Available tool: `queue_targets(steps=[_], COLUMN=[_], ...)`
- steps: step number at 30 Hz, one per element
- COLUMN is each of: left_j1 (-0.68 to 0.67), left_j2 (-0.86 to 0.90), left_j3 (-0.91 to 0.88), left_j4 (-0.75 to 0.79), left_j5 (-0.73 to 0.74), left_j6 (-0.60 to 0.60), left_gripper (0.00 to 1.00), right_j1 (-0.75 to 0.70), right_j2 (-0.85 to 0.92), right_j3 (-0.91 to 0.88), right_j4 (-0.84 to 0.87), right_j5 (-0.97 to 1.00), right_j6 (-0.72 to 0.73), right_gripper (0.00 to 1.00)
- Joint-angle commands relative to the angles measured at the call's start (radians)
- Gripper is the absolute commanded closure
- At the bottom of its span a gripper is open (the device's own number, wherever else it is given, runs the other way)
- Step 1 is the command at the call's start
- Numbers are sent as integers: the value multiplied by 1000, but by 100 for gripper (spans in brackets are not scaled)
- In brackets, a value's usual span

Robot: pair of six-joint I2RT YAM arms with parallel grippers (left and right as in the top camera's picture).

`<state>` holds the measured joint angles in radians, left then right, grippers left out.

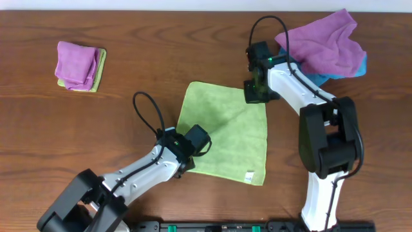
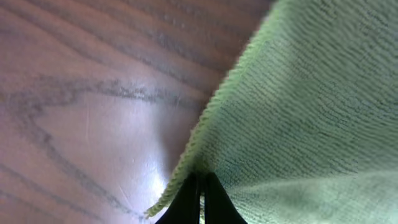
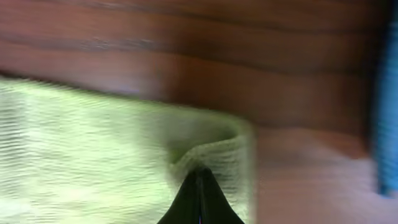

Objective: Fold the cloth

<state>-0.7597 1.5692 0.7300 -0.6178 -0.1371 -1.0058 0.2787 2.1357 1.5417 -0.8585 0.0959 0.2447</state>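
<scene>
Clenched jaws are seen on the cloth (image 1: 225, 132): its near-left edge is held by the left gripper (image 2: 200, 182), its far-right corner by the right gripper (image 3: 200, 179), diagonally opposite.

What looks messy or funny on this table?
The purple microfibre cloth lies crumpled over a bright blue cloth at the far right. The light yellow-green square cloth sits askew, corners pinched by the left gripper and right gripper.

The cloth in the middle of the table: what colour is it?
Light yellow-green; the cloth shows best in the overhead view.
</scene>
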Motion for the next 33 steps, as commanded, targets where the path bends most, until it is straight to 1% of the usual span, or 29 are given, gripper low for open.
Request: queue_targets(steps=[1, 5, 12, 13, 14, 15, 16, 17, 18, 20, 22, 24, 29, 32, 33], left_j1=[-40, -68, -72, -72, -72, -72, -72, -72, -72, -72, -72, -72, -72, -72, -72], left_j2=[47, 47, 47, 47, 47, 47, 47, 46, 46, 46, 46, 46, 46, 46, 46], left_j3=[-45, -45, -45, -45, -45, -45, -45, -45, -45, -45, -45, -45, -45, -45, -45], left_j4=[-25, -25, -32, -33, -34, -32, -32, -32, -31, -28, -24, -19, -1, 2, 1], left_j5=[60, 60, 89, 88, 85, 85, 85, 82, 82, 82, 82, 82, 83, 89, 93], left_j6=[-54, -73, -77, -80, -80, -80, -82, -85, -84, -84, -84, -85, -88, -93, -95], left_gripper=[94, 94, 94, 94, 94, 94, 94, 94, 94, 94, 94, 94, 94, 94, 94], right_j1=[-23, -30, -31, -31, -32, -32, -34, -36, -39, -45, -50, -46, -27, -30, -32], right_j2=[9, 9, 9, 9, 8, 5, -1, -12, -19, -24, -24, -24, -23, -23, -23], right_j3=[61, 143, 272, 287, 302, 316, 323, 323, 323, 322, 312, 288, 201, 153, 142], right_j4=[-39, -134, -305, -330, -354, -377, -392, -397, -398, -397, -389, -367, -297, -265, -262], right_j5=[77, 104, 103, 103, 103, 103, 99, 78, 47, -36, -80, -93, -94, -96, -100], right_j6=[9, 9, 9, 9, 9, 8, 7, -14, -31, -52, -52, -53, -59, -59, -59], right_gripper=[99, 99, 98, 96, 90, 78, 70, 58, 52, 51, 55, 60, 59, 60, 61])
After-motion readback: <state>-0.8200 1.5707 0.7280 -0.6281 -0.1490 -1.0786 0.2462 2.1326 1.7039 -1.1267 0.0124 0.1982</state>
